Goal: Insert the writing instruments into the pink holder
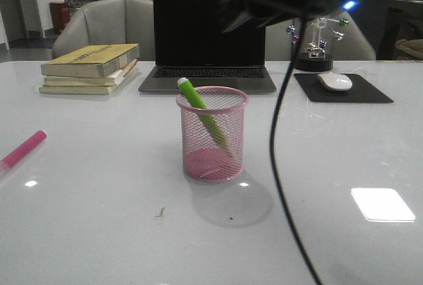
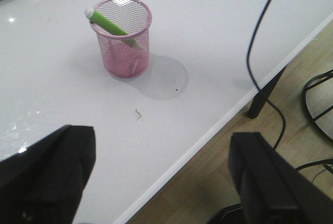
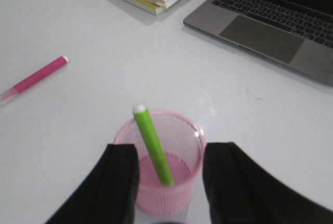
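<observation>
Pink wire mesh formed the pen cup, which stood upright near the middle of the white table, in front of an open laptop. A bright green highlighter leaned inside it, its lower end on the cup's base and its white cap resting against the rim and poking above it on the robot's left side. The pink highlighter lay flat on the table well to the left of the cup, apart from everything else, one end running out of the front view.

The right gripper hung above and to the right of the cup with its two dark fingers spread apart, one on each side of the rim as seen from the wrist camera, and nothing between them but the cup and the green marker below. In the front view only a dark mass of that arm showed at the top, with a black cable trailing down across the table.

The left gripper sat wide open and empty near the table's front edge, well apart from the cup, its fingers holding nothing.

Behind the cup to the left lay a stack of yellow books; to the right, a white mouse rested on a black mouse pad, with a small desk ornament of metal balls behind it.
</observation>
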